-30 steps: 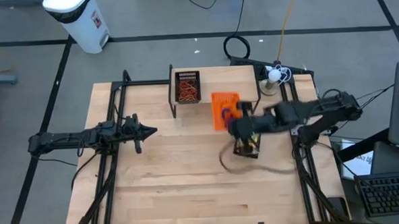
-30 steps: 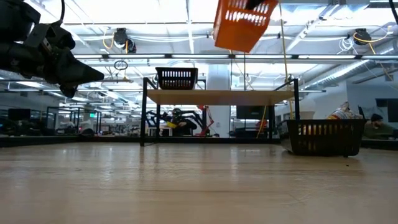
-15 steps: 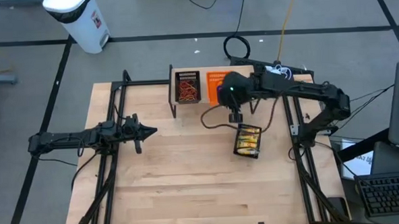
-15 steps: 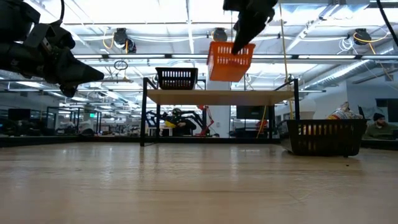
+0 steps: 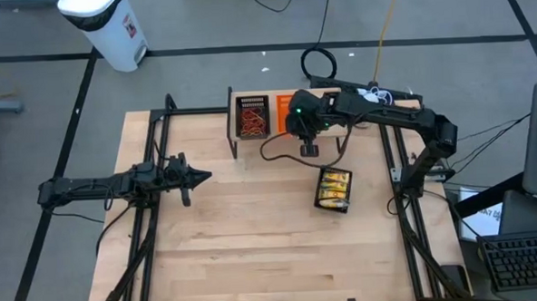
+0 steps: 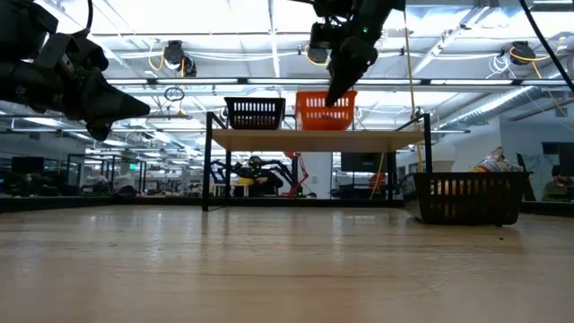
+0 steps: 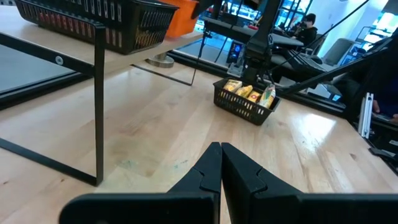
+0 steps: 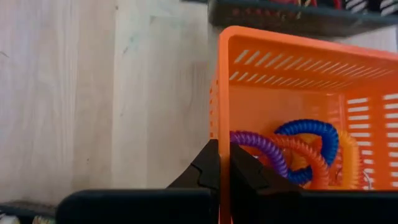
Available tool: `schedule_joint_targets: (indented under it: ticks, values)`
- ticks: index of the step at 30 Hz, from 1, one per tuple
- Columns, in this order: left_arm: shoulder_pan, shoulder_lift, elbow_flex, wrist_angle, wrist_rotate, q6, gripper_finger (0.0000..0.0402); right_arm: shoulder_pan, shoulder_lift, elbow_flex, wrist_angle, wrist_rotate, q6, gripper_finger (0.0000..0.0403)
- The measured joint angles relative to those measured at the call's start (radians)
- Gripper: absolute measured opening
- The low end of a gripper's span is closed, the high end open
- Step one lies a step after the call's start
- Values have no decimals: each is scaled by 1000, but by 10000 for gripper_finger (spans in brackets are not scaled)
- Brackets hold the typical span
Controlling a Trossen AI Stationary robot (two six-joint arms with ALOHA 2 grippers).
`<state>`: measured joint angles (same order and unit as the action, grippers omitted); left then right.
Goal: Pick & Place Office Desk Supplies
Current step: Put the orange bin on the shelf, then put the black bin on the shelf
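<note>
The small orange tray (image 6: 325, 109) stands on the raised shelf beside a black mesh tray of red-brown rubber bands (image 5: 252, 117). Purple, blue and orange coiled rings (image 8: 292, 149) lie inside the orange tray. My right gripper (image 6: 337, 93) is above it at the table's far side, shut on its wall. A second black mesh tray with yellow packets (image 5: 334, 188) rests on the tabletop toward the right. My left gripper (image 5: 206, 176) hovers shut over the table's left half, away from all trays. My right gripper pinches one side wall of the orange tray at its rim (image 8: 222, 127), one finger inside the tray and one outside. The fingers (image 6: 341, 85) come from above, slanting down. The tray sits level, its bottom on the shelf top (image 6: 269, 136).
The black-framed shelf (image 5: 295, 136) spans the far middle of the table, with thin legs (image 7: 98, 106) down to the top. A cable loops from the right arm over the table (image 5: 273, 150). Bare wood fills the near half (image 5: 255, 251).
My right gripper has carried the orange tray from above the packet tray toward the far edge and down. The tray hung tilted and high a second ago; now it stands level on the shelf beside the rubber-band tray.
</note>
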<state>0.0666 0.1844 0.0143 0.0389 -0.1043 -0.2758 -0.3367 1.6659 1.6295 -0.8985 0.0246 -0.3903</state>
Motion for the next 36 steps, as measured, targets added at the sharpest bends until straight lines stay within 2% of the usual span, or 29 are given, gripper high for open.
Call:
schedule_joint_targets:
  ticks: [9,23,27,36]
  values:
    - [0,0,0,6,0,1,5,-3,7,0,58,0,-26,1]
    - [0,0,0,8,0,2,5,-14,17,0,49,-4,2,14]
    - [0,0,0,8,0,2,5,-14,18,0,49,-4,9,47]
    - [0,0,0,9,0,2,5,-10,18,0,49,-4,41,150]
